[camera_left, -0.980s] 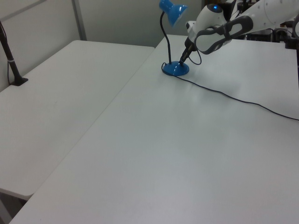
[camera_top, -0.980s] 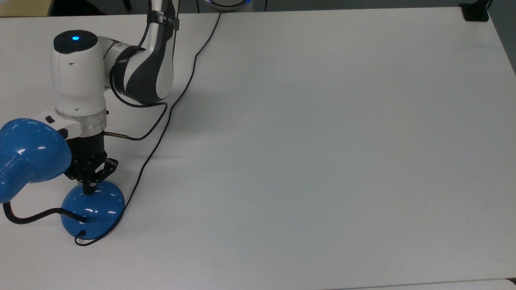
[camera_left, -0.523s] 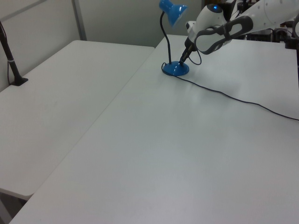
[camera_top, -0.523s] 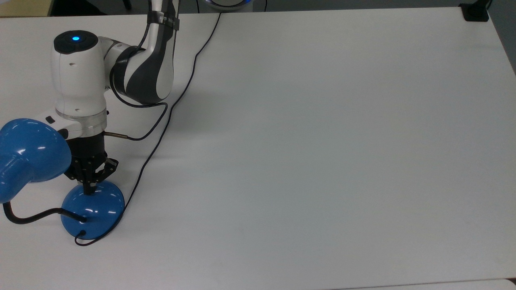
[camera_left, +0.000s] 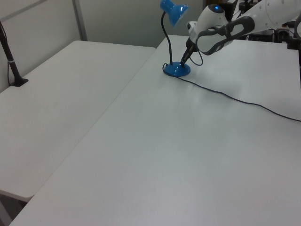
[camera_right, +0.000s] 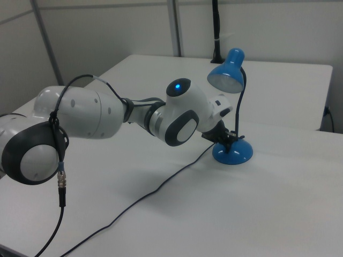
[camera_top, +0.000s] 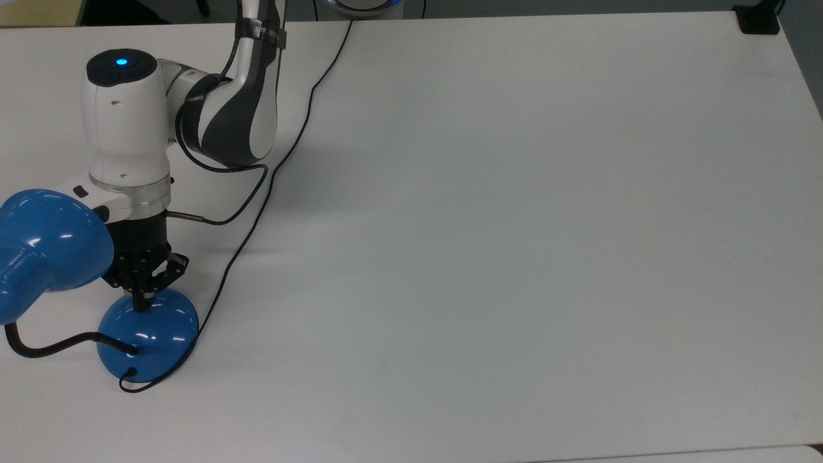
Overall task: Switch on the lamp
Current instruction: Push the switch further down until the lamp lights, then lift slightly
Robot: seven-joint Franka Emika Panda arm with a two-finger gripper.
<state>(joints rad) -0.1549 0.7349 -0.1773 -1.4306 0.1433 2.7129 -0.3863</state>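
The lamp is glossy blue, with its bell shade (camera_top: 45,247) held on a black bent neck (camera_top: 45,349) over a round domed base (camera_top: 151,337) at the top view's lower left. A thin black cord (camera_top: 257,212) runs from the base toward the table's far edge. My gripper (camera_top: 139,301) points down with its fingers shut together, and their tips touch the top of the base on the side toward the arm. In the left view the gripper (camera_left: 183,60) meets the base (camera_left: 177,70) below the shade (camera_left: 174,12). The right view shows the gripper (camera_right: 230,140) at the base (camera_right: 232,152) and the shade (camera_right: 228,75).
The white table (camera_top: 514,225) stretches wide to the top view's right of the lamp. A second white table (camera_left: 61,94) adjoins it on the left view's left. A black clamp post (camera_top: 759,19) stands at the top view's far right corner.
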